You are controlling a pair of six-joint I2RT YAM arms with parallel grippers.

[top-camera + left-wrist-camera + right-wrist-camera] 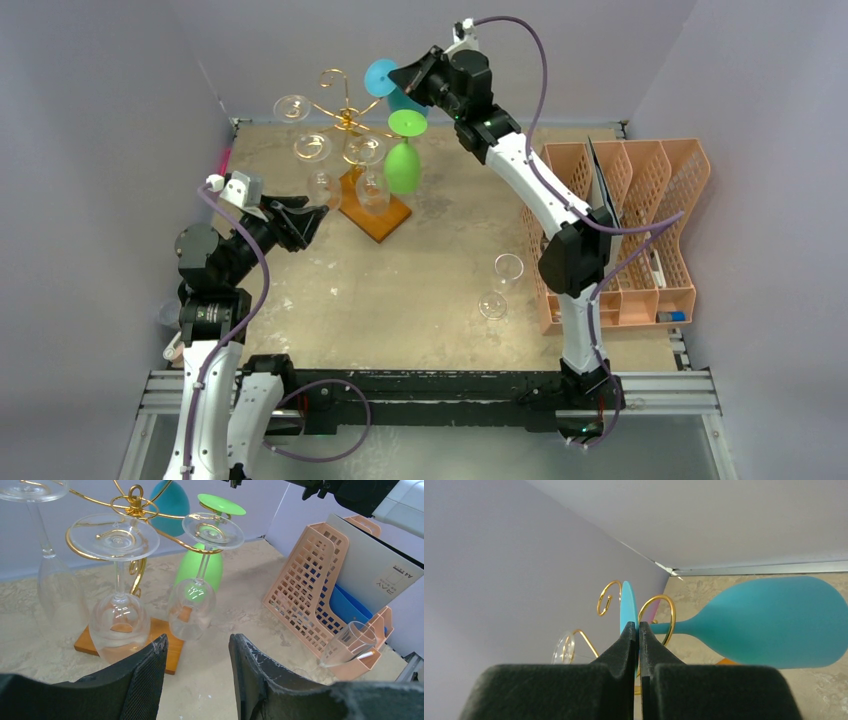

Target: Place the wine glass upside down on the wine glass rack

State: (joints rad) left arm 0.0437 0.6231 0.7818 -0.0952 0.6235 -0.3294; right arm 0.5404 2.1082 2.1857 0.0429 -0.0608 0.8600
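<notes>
Beige table (420, 300) across mid frame, orange mesh organizer (660, 190) at right, gold wine glass rack (345, 118) upper centre-left, teal wine glass (380, 78) at its upper right, foot pinched by right gripper (638, 630), left gripper (318, 213) mid left, parted, empty.

**A:** Where does the wine glass rack (348, 125) stand?
**B:** At the back of the surface (400, 290), left of centre. Hanging glasses (372, 190) are on its arms, bowls down.
**A:** And the wine glass (381, 77)?
**B:** Above the rack's right side, its foot between the fingers of the right tool (400, 78).
**A:** The left tool (318, 213)?
**B:** Near the rack's base, on its left.
**A:** And on the right?
**B:** An organizer (650, 180) along the surface's right edge, with a loose glass (500, 285) just left of it.
</notes>
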